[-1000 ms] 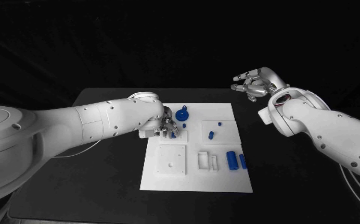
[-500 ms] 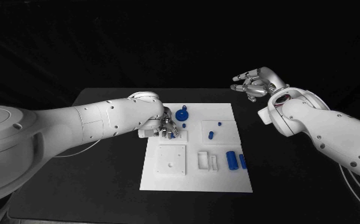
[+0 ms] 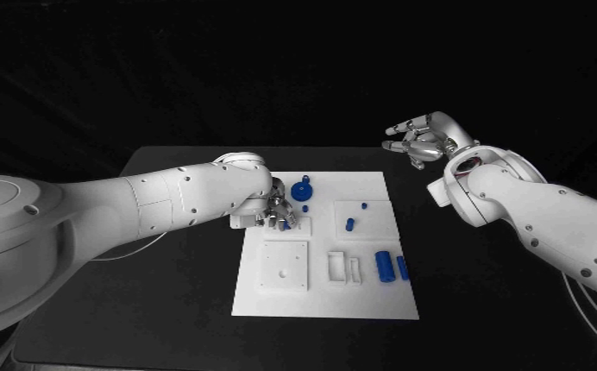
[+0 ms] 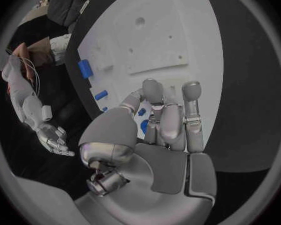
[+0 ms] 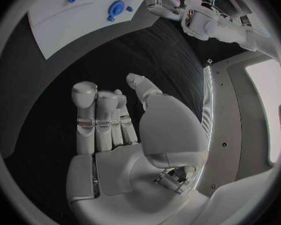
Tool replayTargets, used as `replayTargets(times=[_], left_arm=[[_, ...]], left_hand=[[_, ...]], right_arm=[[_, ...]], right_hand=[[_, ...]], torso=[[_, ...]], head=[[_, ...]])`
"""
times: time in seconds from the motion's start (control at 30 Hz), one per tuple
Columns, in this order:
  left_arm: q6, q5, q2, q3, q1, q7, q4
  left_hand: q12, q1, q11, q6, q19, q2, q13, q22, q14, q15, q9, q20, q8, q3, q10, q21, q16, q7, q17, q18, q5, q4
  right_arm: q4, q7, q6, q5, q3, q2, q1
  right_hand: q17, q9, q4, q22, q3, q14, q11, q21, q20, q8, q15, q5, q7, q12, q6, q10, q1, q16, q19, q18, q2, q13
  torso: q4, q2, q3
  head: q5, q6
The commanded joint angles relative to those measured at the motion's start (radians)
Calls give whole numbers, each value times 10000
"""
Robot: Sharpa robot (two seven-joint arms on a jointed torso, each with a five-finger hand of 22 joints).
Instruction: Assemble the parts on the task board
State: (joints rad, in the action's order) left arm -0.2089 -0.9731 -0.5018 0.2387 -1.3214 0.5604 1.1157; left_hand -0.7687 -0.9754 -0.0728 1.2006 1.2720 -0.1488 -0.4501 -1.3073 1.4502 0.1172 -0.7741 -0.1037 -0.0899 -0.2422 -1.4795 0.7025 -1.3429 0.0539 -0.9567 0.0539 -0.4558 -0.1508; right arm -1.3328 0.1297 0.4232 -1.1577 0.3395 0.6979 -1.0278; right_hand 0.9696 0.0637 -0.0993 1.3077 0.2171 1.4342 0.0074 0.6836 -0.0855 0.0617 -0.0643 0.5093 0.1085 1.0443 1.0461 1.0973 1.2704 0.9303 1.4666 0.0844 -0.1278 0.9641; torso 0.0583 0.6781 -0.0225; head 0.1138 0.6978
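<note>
- One white task board (image 3: 326,289) lies in the middle of the black table (image 3: 186,319).
- Blue parts on the board, counted in the head view from left to right: one small piece (image 3: 285,225) at the left hand's fingertips, one tiny peg (image 3: 304,208), one round piece with a knob (image 3: 301,189) near the far edge, one short upright piece (image 3: 351,223), one tiny peg (image 3: 363,205) just beyond it, then two cylinders (image 3: 385,265) lying side by side near the right edge. That makes seven.
- Left hand (image 3: 273,212): low over the board's far left part, fingers bunched close together and pointing down. The left wrist view shows blue between the fingertips (image 4: 152,91); whether they grip the small piece or only touch it, I cannot tell.
- Right hand (image 3: 423,140): raised beyond the table's far right corner, well apart from the board, fingers loosely curled but apart, holding nothing.
</note>
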Motion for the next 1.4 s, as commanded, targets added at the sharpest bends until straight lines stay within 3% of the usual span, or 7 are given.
replayTargets(times=[0.03,0.8,1.23,1.4], left_arm=[[-172,-57,47,4,5,53,-36],[-1252,730,272,5,4,313,-484],[-1133,971,323,5,4,284,-640],[-1107,975,332,4,4,281,-676]], left_hand=[[-38,-187,-226,2167,-21,-213,-6,-237,6,-12,-24,33,-69,-31,-326,-2,51,-1092,17,109,132,-40],[-51,230,-214,2132,-70,-393,28,-221,-4,-17,-108,7,-91,110,-326,-94,72,-1091,29,67,502,398],[-57,467,-215,2120,-62,-476,37,-225,-7,-8,-166,-13,-112,67,-326,-92,96,-1093,42,55,626,599],[-56,452,-215,2105,-69,-303,40,-222,-9,-8,-175,-12,-109,138,-325,-107,103,-1095,50,56,659,539]], right_arm=[[-4,-40,-117,-59,5,-30,6],[-8,-38,-114,-71,4,-47,8],[24,-46,-128,-71,4,-87,18],[26,-43,-144,-73,4,-87,21]], right_hand=[[-16,-16,1,836,44,-62,-14,-56,12,-1,-21,52,27,-38,60,-65,-126,-64,233,107,-8,-14],[-15,-17,-35,834,87,-62,-15,-67,12,-3,-22,73,30,-43,54,-73,-144,-69,231,108,-7,-22],[-15,-17,-35,834,87,-62,-15,-67,12,-3,-22,73,30,-43,54,-73,-144,-69,231,108,-7,-22],[-15,-17,-35,834,87,-62,-15,-67,12,-3,-22,73,30,-43,54,-73,-144,-69,231,108,-7,-22]], torso=[[7,3,-5],[-11,0,-6],[10,1,-5],[1,3,-4]], head=[[7,-7],[-9,27],[8,4],[-2,-9]])
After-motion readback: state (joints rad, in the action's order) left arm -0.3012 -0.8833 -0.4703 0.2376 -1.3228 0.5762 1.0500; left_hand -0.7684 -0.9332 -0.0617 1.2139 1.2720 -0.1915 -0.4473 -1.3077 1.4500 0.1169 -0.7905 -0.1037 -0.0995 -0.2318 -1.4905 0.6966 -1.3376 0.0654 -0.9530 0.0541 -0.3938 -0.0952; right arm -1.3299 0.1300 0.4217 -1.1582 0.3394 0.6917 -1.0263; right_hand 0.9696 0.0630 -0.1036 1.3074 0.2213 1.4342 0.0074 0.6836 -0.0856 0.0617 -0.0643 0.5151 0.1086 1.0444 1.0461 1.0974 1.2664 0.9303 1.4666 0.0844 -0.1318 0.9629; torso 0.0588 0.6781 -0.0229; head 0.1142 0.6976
